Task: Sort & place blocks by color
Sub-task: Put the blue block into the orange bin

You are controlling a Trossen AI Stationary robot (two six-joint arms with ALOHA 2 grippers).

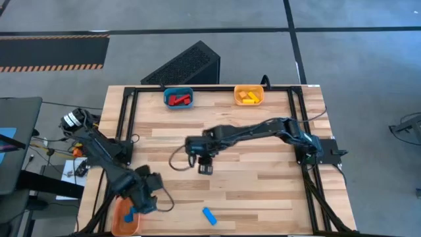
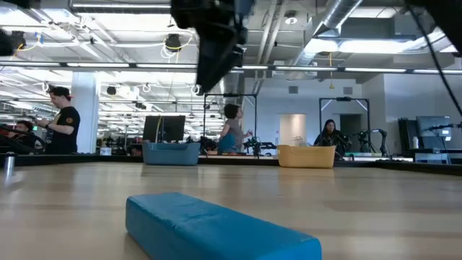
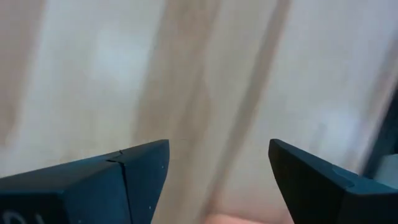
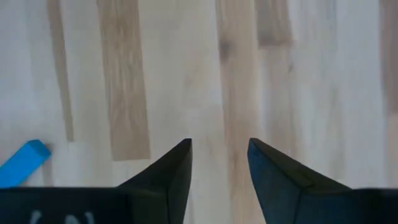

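Lying alone near the tabletop's (image 1: 263, 191) front edge is a blue bar (image 1: 208, 215). Red blocks (image 1: 177, 99) sit in the blue bin (image 1: 178, 97) at the back, yellow blocks (image 1: 248, 97) in the yellow bin (image 1: 248, 95). Two more blue blocks rest in the orange bin (image 1: 125, 218), just below the left claw (image 1: 146, 203), released. Mid-table, the right claw (image 1: 205, 168) hangs empty, fingers apart.

On the table (image 1: 263, 191), 2 bins stand side by side at the far edge: the left bin (image 1: 178, 98) holds 3 blocks (image 1: 177, 100), the right bin (image 1: 248, 95) holds several blocks (image 1: 248, 97). A 3rd bin (image 1: 122, 217) sits at the near left corner with 2 blocks (image 1: 129, 214) in it. A lone bar (image 1: 209, 215) lies near the front edge, right of that bin. The right gripper (image 1: 204, 168) hangs over the middle, the left gripper (image 1: 146, 204) beside the corner bin.
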